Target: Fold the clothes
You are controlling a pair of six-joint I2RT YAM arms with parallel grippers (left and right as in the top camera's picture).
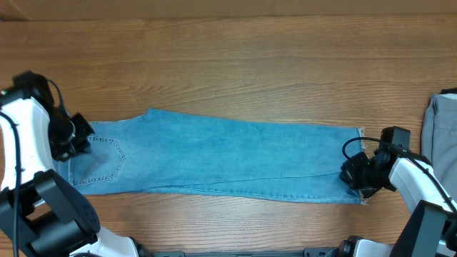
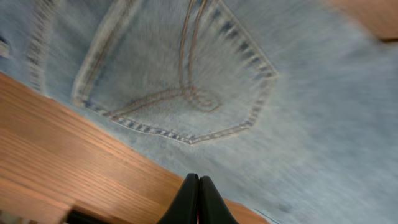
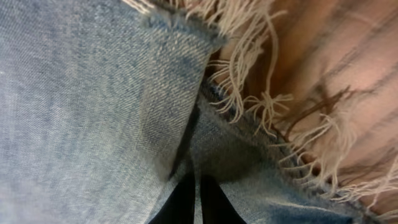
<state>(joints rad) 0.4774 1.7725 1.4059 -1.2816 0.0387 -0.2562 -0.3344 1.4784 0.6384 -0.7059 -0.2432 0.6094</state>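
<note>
Denim jeans (image 1: 228, 153) are laid flat lengthwise on the table (image 1: 228, 64). They are judged soft, fairly heavy and non-slip, best held at the frayed hem (image 3: 261, 106) and the waist. The left gripper (image 2: 198, 186) is pressed together by the back pocket (image 2: 180, 87). The right gripper (image 3: 198, 196) is at the hem; a pinch cannot be told.

Jeans (image 1: 214, 153) lie lengthwise across the middle of the table (image 1: 214, 57).
Waist end is toward the left edge, left gripper (image 1: 78, 135) at it. Hem end is toward the right edge, right gripper (image 1: 353, 173) on it. Grey garment (image 1: 439, 125) sits at the right edge, apart from the hems.
</note>
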